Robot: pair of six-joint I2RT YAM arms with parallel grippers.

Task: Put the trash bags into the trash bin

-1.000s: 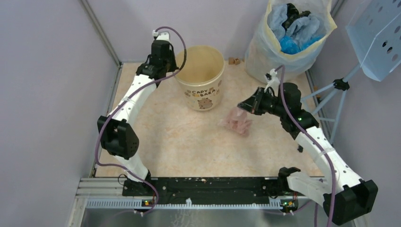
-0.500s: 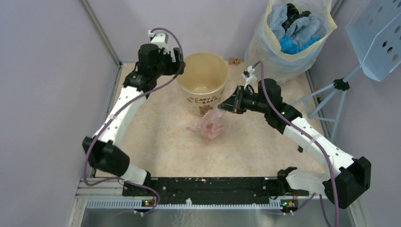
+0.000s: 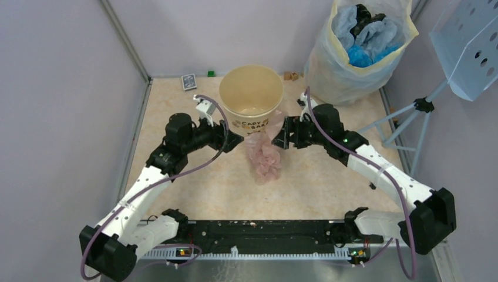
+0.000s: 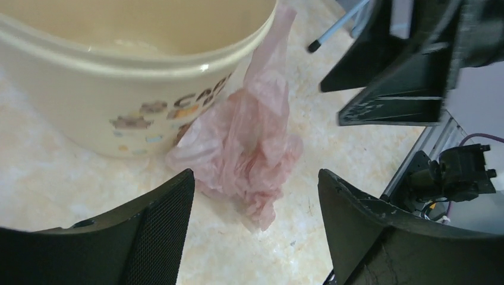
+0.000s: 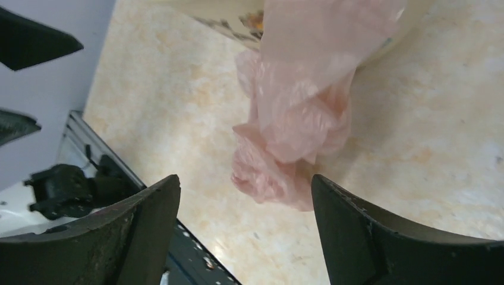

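Two grippers face each other across the trash bag [image 3: 264,157], which lies crumpled on the table [image 3: 194,182] just in front of the trash bin [image 3: 246,120], outside it. The left gripper [image 3: 234,141] and the right gripper [image 3: 282,134] both stand with fingers spread wide and nothing between them, each near the bag but apart from it. From above, bare marbled surface runs from the bag to the black base rail [image 3: 258,229]. The bin sits close to the back wall, and a large whitish-yellow bag [image 3: 329,76] crowds the far right corner. A small card [image 3: 188,81] lies near the far left edge. The left wrist view shows the bag's thin upper tip rising along the bin's side to its rim. It may only lean there, and whether it hooks over the lip cannot be told. That view also catches the right gripper's dark fingers beyond the bag. The right wrist view shows the pink film lying partly over the bin's printed side.
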